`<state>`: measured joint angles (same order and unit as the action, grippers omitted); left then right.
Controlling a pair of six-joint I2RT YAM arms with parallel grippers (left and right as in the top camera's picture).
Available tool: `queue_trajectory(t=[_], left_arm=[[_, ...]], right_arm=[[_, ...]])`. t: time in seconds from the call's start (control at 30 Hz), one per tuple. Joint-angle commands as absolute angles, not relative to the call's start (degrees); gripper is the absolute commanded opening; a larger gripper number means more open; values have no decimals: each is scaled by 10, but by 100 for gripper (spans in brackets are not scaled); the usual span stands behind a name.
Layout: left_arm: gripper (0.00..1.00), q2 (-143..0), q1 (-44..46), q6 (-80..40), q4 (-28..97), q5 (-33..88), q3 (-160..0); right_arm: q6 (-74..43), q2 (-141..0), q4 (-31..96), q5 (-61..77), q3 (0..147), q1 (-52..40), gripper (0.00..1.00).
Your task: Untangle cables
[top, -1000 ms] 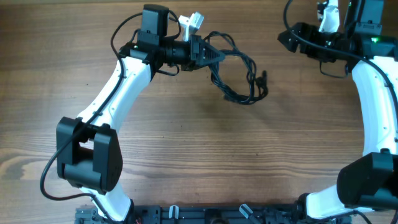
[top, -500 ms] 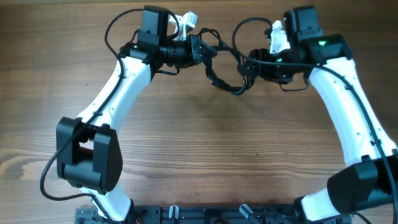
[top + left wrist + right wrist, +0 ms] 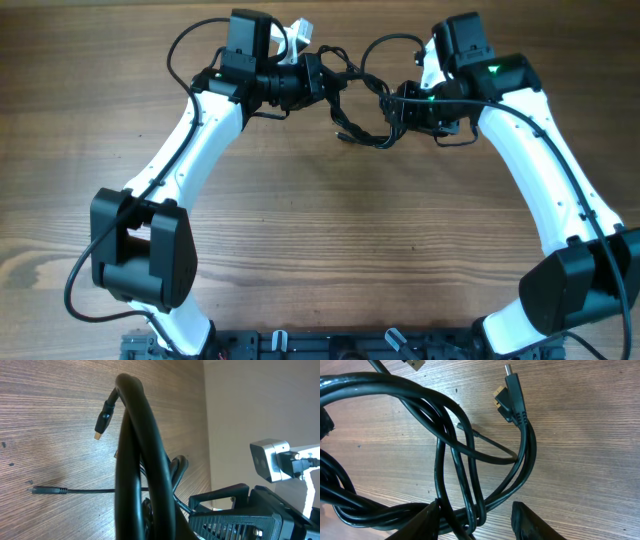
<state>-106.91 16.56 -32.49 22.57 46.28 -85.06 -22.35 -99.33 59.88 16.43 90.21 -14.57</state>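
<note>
**Overhead and wrist views.** The cables (image 3: pixel 360 105) formed one knotted bundle near the far edge of the table (image 3: pixel 320 240), about midway along it, strung between the two hands. The left hand (image 3: pixel 320 82) was closed on one side of the bundle, and a thick loop ran close past its camera. The right hand (image 3: pixel 398 108) stood partly wide, its fingers (image 3: pixel 427 520) astride several cords at the other side; as far as we could see, they were not yet pinching them. Two plug ends (image 3: pixel 512 395) stuck out free over the wood, and a thin lead (image 3: pixel 50 491) hung in the air from the bundle. We judged the task to be at an early stage. No cord had been drawn clear, the loops crossed one another, and all the separating remained to be done.
</note>
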Motion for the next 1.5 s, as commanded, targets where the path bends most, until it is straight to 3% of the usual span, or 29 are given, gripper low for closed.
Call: queue_trajectory(t=[0.0,0.2,0.5,0.6,0.67,0.7,0.93,1.03,1.23,1.4,1.47], left_arm=[[4,-1051,169,-335,222,475,-857],[4,-1051,169,-335,222,482,-857],[4,-1051,169,-337,221,493,-857],[4,-1051,170,-337,222,496,-857],[4,-1051,170,-337,222,506,-857],[4,-1051,170,-337,222,513,-857],[4,-1051,131,-317,210,613,-857],[4,-1051,105,-325,157,711,-857],[4,-1051,86,-367,68,820,-857],[4,-1051,85,-347,77,772,-857],[11,-1051,96,-329,118,680,-857]], right_arm=[[-229,-1002,583,155,887,-154,47],[-231,-1028,561,156,885,-156,46],[-240,-1065,531,185,885,-156,29],[-241,-1071,524,185,885,-156,21],[-240,-1072,513,160,885,-154,6],[-241,-1072,510,144,885,-150,4],[-217,-1072,532,203,885,-34,4],[-195,-1072,534,274,885,18,4],[-195,-1074,549,280,885,65,4],[-153,-1074,549,335,885,71,4],[-150,-1074,550,342,885,62,4]])
